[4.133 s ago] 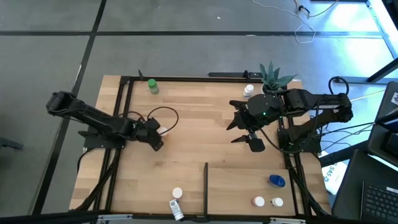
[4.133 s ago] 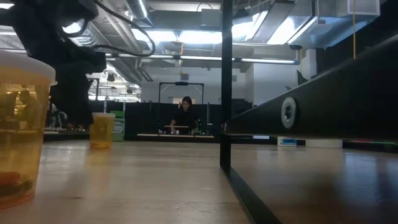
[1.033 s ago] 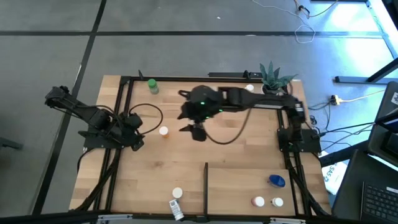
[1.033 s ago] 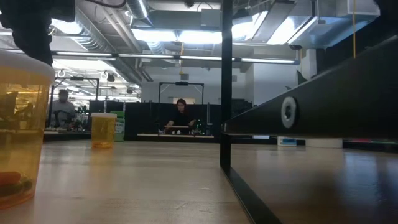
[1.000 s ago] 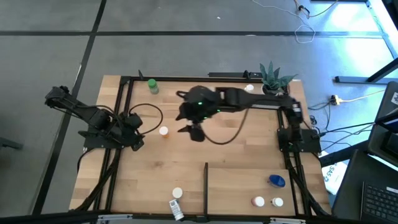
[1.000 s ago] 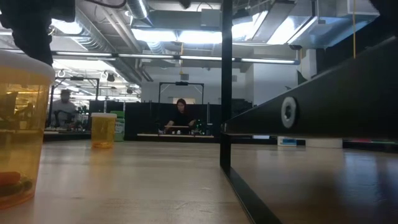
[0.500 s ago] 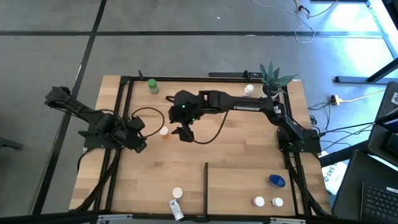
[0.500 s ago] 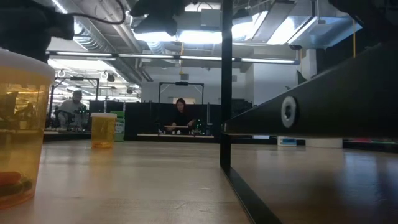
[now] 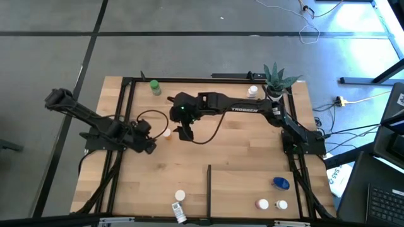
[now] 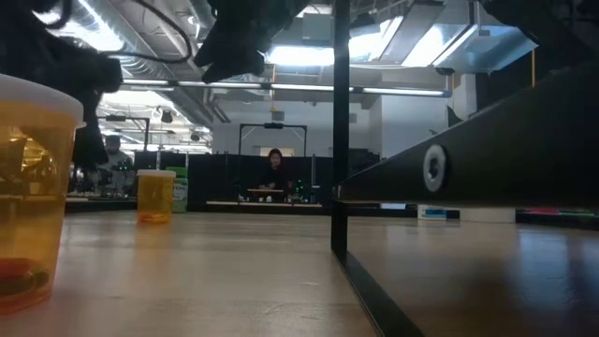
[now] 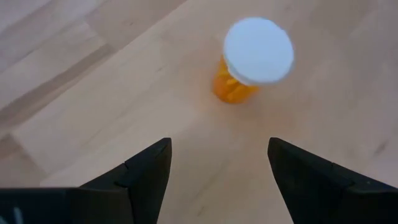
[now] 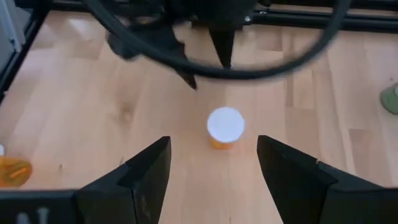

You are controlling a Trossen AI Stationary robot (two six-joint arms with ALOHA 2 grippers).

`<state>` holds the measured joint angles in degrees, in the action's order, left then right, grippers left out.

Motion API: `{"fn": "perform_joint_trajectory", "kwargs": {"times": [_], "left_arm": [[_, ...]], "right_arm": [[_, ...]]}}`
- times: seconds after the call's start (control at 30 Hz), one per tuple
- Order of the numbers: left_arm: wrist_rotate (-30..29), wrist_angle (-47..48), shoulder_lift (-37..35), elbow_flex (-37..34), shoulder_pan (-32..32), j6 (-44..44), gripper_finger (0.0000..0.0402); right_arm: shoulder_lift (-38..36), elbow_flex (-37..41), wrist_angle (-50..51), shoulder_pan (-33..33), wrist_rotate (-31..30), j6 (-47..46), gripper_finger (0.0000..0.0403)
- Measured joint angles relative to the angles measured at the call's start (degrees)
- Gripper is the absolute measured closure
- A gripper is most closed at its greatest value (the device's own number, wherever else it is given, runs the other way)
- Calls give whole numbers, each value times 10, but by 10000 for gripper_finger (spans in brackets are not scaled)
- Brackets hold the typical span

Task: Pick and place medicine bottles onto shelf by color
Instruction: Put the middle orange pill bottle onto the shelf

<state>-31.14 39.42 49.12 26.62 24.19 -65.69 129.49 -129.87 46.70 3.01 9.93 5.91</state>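
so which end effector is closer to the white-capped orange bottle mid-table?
Left. The right end effector hangs open well above the white-capped orange bottle, on its right-arm side. The left end effector, also open, sits closer on the opposite side, nearer the table's front.

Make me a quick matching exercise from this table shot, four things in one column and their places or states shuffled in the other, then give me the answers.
Things
1. green bottle
2. blue bottle
3. orange bottle with a white cap
4. right gripper

Places or states
A. near corner, right of the black divider bar
B. open, stretched across to the table's left half
C. far left corner
D. between the two grippers, held by neither

Pairs: 1-C, 2-A, 3-D, 4-B
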Motion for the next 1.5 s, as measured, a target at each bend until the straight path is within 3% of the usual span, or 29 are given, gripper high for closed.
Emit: {"fn": "perform_joint_trajectory", "kwargs": {"times": [0.53, 0.9, 1.03, 1.17, 1.5], "left_arm": [[2, -119, 127, -18, -108, 9, 140], [8, -264, 183, -18, -154, 125, 140], [38, -276, 204, -18, -167, 140, 140], [29, -263, 195, -18, -158, 140, 140], [-15, -93, 56, 24, -122, 139, 140]], "right_arm": [[0, 0, 1, 0, 1, -12, 162], [-1, 0, 0, 0, 2, -11, 162], [-1, 0, 15, 0, 2, -12, 162], [-1, 0, 45, 6, 2, -27, 162], [0, 0, 58, 18, 2, 36, 162]]}}
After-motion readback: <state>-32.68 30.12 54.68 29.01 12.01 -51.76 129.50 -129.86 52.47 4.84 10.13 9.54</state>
